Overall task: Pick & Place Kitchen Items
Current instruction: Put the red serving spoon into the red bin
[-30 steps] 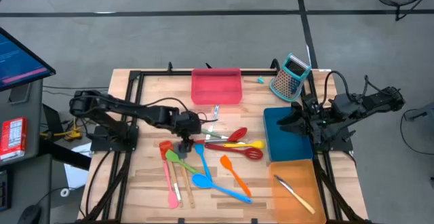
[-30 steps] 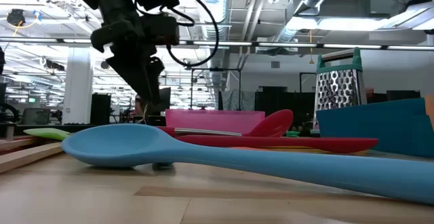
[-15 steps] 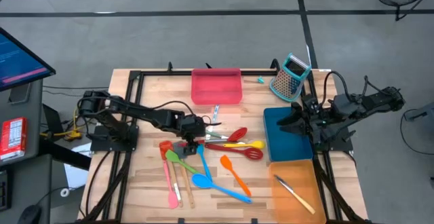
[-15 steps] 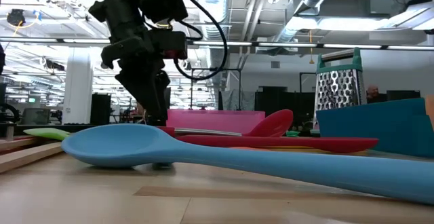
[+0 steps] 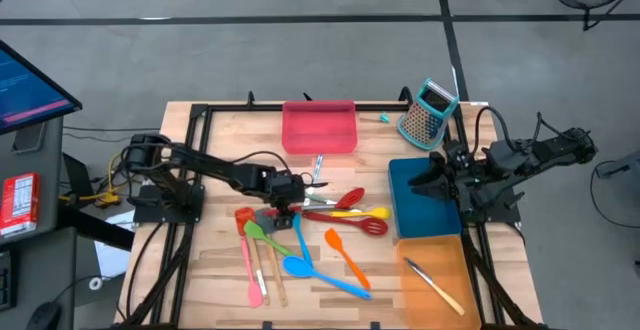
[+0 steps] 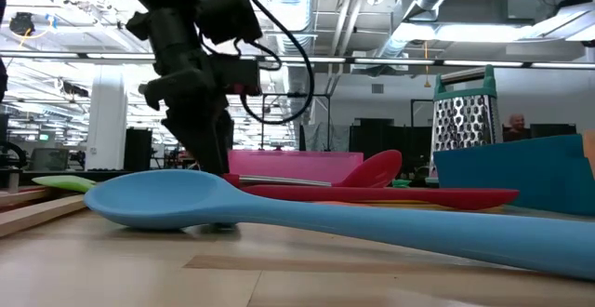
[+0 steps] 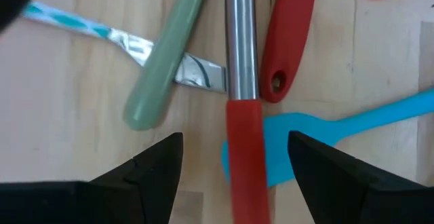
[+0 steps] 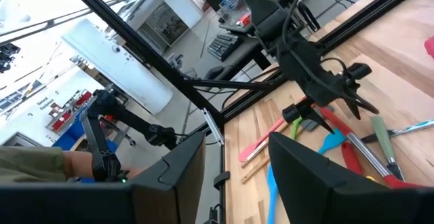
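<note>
A wooden table (image 5: pixel 220 270) carries 3 trays and a scatter of utensils. The red tray (image 5: pixel 319 128) sits at the far middle. The blue tray (image 5: pixel 425 200) lies on the right, with the orange tray (image 5: pixel 437 275) just nearer than it, holding 1 utensil with a silver end and an orange end (image 5: pixel 433 281). A box grater (image 5: pixel 428 112) stands at the far right corner.

The left arm reaches in from the left across the table, its gripper (image 5: pixel 287 196) low over the middle of the utensil pile. Its fingers (image 7: pixel 152 173) stand open, one on either side of a red-and-steel handle (image 7: pixel 241 102) without closing on it. Beside that handle lie a pale green handle (image 7: pixel 166 61), a red handle with a hanging hole (image 7: pixel 285 41), and a blue spatula (image 7: pixel 298 132).

The right arm waits at the right edge of the table, its gripper (image 5: pixel 437 170) above the blue tray, fingers (image 8: pixel 169 176) parted and holding nothing.

The rest of the utensils lie in the middle, near the left gripper: a big blue spoon (image 5: pixel 318 273), an orange spatula (image 5: pixel 347 253), a red slotted spoon (image 5: pixel 350 224), a yellow spoon (image 5: pixel 362 212), a green spatula (image 5: pixel 266 236) and a pink spatula (image 5: pixel 250 267). From table height, the blue spoon fills the foreground.
</note>
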Motion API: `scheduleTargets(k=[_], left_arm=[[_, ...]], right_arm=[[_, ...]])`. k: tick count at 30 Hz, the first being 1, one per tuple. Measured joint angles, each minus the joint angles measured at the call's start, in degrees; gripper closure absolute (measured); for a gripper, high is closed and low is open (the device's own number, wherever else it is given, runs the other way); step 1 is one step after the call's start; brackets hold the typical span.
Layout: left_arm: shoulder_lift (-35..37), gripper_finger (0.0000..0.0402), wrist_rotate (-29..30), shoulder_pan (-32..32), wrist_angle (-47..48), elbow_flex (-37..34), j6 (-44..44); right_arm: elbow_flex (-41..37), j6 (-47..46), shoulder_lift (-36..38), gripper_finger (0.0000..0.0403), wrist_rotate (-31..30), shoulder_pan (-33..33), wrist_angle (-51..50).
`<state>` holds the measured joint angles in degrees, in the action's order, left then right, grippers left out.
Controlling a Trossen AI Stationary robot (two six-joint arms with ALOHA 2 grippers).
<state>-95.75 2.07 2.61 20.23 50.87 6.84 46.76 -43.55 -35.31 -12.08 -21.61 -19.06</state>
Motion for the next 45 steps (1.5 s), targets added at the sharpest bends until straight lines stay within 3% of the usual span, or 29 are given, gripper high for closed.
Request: scheduleTargets(k=[8,17,27,34,45], left_arm=[[-1.39,0.0163,1.19,0.11,0.17,-0.01,4.06],[-1.35,0.0274,0.65,-0.04,0.31,-0.02,6.96],[-1.22,0.0370,-1.40,-0.11,0.46,0.02,7.13],[0.96,0.0376,-2.94,-0.29,1.11,-0.03,11.56],[15.65,0.0380,-3.35,-4.56,1.03,-0.07,15.13]], right_arm=[[0.00,0.04,0.02,0.0242,0.00,0.00,-0.69],[0.00,0.09,0.02,0.0242,0.00,0.00,-0.69],[0.00,0.02,0.02,0.0242,0.00,0.00,-0.67],[0.00,0.00,0.02,0.0242,0.00,0.00,-0.66],[0.00,0.00,0.02,0.0242,0.00,0.02,-0.64]])
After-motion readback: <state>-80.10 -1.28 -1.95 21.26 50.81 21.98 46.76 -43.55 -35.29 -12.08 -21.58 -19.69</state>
